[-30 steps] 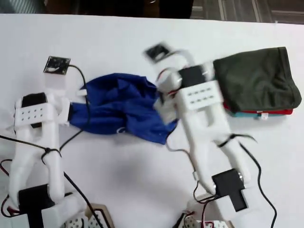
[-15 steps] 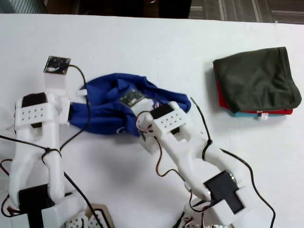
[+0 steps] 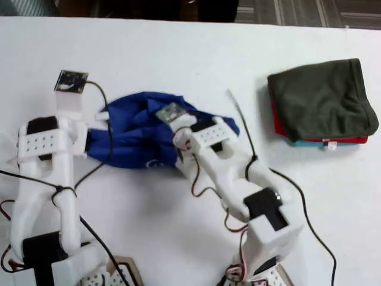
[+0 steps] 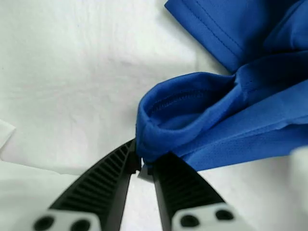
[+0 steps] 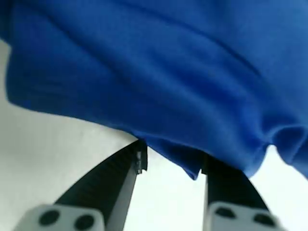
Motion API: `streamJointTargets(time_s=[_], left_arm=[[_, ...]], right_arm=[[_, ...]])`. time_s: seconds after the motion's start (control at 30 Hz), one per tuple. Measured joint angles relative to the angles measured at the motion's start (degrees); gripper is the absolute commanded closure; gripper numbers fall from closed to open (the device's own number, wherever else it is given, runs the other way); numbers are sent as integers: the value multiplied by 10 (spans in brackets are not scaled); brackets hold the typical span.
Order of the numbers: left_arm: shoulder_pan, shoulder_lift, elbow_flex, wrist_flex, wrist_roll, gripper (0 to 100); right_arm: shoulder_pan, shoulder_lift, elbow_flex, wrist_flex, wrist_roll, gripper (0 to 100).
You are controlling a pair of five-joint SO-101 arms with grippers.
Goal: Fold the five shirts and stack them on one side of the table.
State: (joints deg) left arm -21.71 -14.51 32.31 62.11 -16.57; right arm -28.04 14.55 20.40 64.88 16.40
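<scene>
While your left end effector (image 4: 144, 162) was clamped on a fold of the crumpled blue fabric shirt (image 4: 216, 120), your right end effector (image 5: 171, 161) stood spread at its edge.

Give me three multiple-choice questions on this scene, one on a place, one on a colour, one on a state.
1. Where on the table is the folded stack? A right side B left side C centre
2. Colour of its top shirt? A red B white C dark green
3. The left gripper is: A open B shut on the blue shirt C shut on the stack
A, it lies right of the blue shirt; C, dark green lies uppermost; B, its jaws pinch the blue hem.
</scene>
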Motion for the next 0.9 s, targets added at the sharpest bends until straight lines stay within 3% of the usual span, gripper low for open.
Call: streamJointTargets(time_s=[0.17,0.33,0.9], left_arm=[[0,0,0,0,0,973],[0,0,0,0,0,973],[0,0,0,0,0,973]], right_arm=[[1,11,-9,1,0,820],[16,20,-18,1,0,989],[21,-10,-18,14,3,978]])
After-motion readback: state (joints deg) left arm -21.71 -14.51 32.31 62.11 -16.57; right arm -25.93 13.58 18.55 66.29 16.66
